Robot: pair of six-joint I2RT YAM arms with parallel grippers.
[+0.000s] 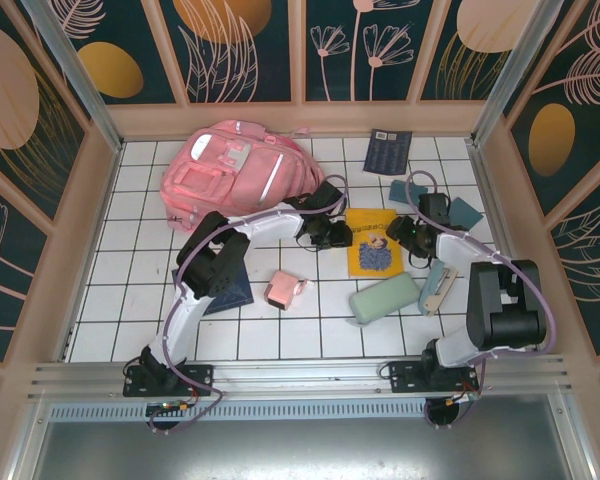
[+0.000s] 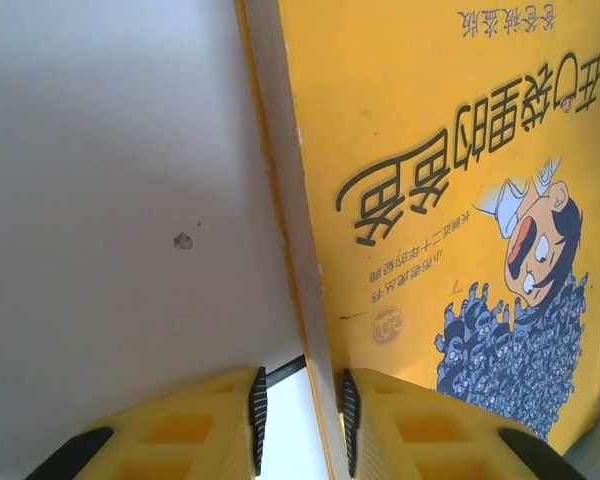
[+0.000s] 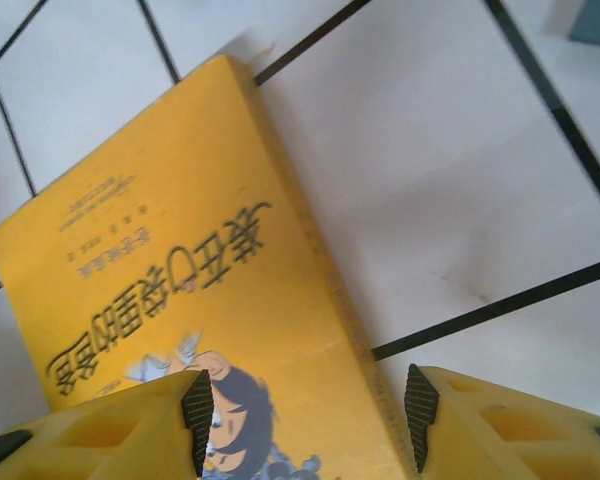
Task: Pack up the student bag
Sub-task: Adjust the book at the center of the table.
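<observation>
The student bag (image 1: 235,165), a big soft pink backpack, lies at the back left of the tiled table. A yellow book (image 1: 373,245) with a cartoon cover lies flat in the middle. My left gripper (image 1: 337,236) is at the book's left edge. In the left wrist view its jaws (image 2: 303,405) straddle the pale page edge of the book (image 2: 460,200). One pad (image 2: 350,415) sits by the cover, and the other stands apart over the tile. My right gripper (image 1: 402,235) is at the book's right edge. It is partly open over the book's cover (image 3: 180,270) and the tile.
A small pink pencil sharpener and a green pencil case (image 1: 384,297) lie nearer the front. A dark blue notebook (image 1: 388,152) lies at the back. Teal pieces (image 1: 467,212) sit on the right, and a dark blue folder (image 1: 230,290) lies under the left arm. Walls ring the table.
</observation>
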